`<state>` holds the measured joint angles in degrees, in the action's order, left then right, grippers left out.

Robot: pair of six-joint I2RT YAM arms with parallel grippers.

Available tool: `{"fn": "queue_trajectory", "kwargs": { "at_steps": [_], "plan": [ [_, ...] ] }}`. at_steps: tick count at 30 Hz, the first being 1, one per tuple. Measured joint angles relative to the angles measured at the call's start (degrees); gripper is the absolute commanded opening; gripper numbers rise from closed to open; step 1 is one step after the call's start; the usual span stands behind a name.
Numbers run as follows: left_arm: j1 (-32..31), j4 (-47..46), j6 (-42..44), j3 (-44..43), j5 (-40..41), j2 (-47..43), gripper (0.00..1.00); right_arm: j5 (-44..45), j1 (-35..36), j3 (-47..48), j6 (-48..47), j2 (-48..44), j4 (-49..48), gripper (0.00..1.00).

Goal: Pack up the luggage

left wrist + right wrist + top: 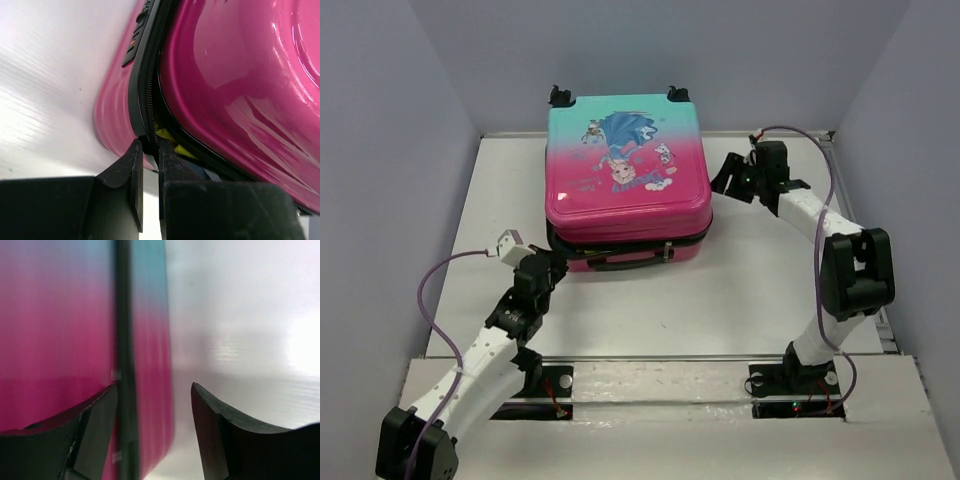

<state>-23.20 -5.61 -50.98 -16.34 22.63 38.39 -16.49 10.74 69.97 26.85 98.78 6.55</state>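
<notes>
**No legible writing in any view**

I can read no words, brands or numbers anywhere. The luggage (650, 215) lid carries a cartoon print (623, 150). At the print's 8 o'clock there is a faint pale scrawl (582, 184), too small to make out.

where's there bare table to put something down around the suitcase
Widest bare patch: the table in front of the suitcase, up to the arm bases. A narrower strip runs between its left side and the wall. Crowded: the front-left corner, where the left gripper pinches the zip, and the right side, beside the open right gripper.
</notes>
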Motion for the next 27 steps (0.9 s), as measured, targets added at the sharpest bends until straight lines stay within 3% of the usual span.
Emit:
{"fn": "queue_trajectory", "kwargs": {
  "at_steps": [5,9,11,14,15,18,23,27],
  "plan": [
    [-2.97,0.7,-1.79,0.0,-1.27,-0.79,0.06,4.46,-0.2,1.62,-4.0,-9.99,5.16,0.64],
    [-3.76,0.66,-2.62,-0.02,-3.06,-0.87,0.06,4.57,0.68,-13.03,-4.74,-31.93,2.4,0.23],
    [-4.0,0.57,-2.95,-0.02,-3.93,-0.85,0.06,3.96,2.78,-21.18,-4.04,-40.28,0.87,0.19],
    [-5.35,0.15,-3.56,-0.02,-4.61,-0.63,0.06,4.85,15.04,-29.46,-3.5,-45.22,-0.72,0.33],
    [-6.4,-0.13,-3.76,-0.02,-4.9,-0.55,0.06,5.49,18.36,-30.49,-3.48,-45.13,-0.79,0.48],
    [-9.49,-1.38,-3.78,-0.02,-5.95,-0.63,0.06,7.34,26.29,-32.76,-3.48,-41.29,-0.46,0.61],
    [-15.87,-5.62,-4.09,-0.07,-10.23,-0.63,0.06,13.33,25.99,-33.4,-3.98,-38.14,-1.53,0.61],
    [-16.24,-6.38,-4.2,-0.07,-10.82,-0.7,0.06,18.73,25.97,-33.4,-4.7,-35.47,-2.32,0.57]
  ]
}}
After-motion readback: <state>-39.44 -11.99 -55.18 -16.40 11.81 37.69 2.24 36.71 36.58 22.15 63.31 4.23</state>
